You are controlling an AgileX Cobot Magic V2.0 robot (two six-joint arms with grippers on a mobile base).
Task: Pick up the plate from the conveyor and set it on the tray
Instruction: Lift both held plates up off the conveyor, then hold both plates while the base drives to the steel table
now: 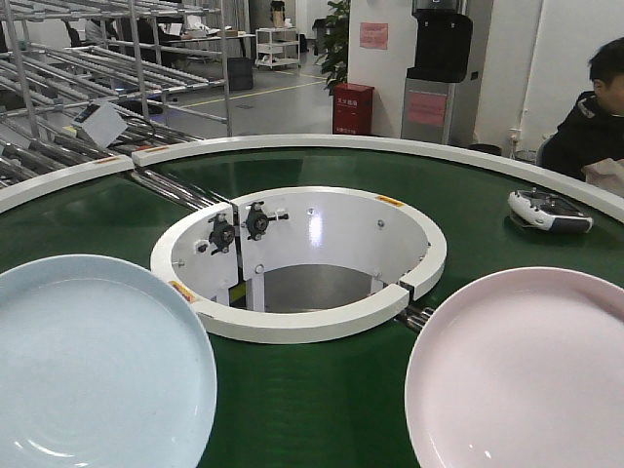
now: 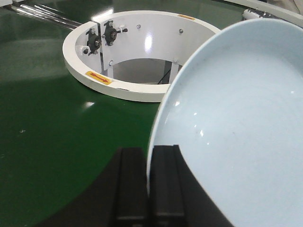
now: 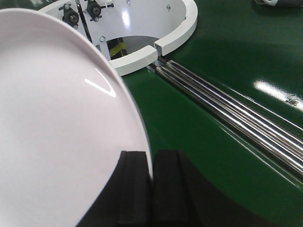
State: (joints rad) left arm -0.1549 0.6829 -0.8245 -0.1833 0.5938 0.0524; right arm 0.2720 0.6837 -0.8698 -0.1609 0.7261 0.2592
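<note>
left wrist-mounted view: left hand (image 2: 147,158) pinches the blue plate (image 2: 236,123) by its rim over the conveyor (image 2: 47,142), frame right; right hand (image 3: 152,163) likewise holds the pink plate (image 3: 57,118), for lifting. tray unseen.

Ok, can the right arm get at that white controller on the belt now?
Probably not: the right gripper is shut on the rim of the pink plate, though the belt toward the controller is bare.

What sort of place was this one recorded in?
Probably an industrial lab or workshop: a ring-shaped green conveyor with steel rollers, metal racks behind it, what looks like a water dispenser. The left pincer grips a blue plate, the right pincer a pink plate.
</note>
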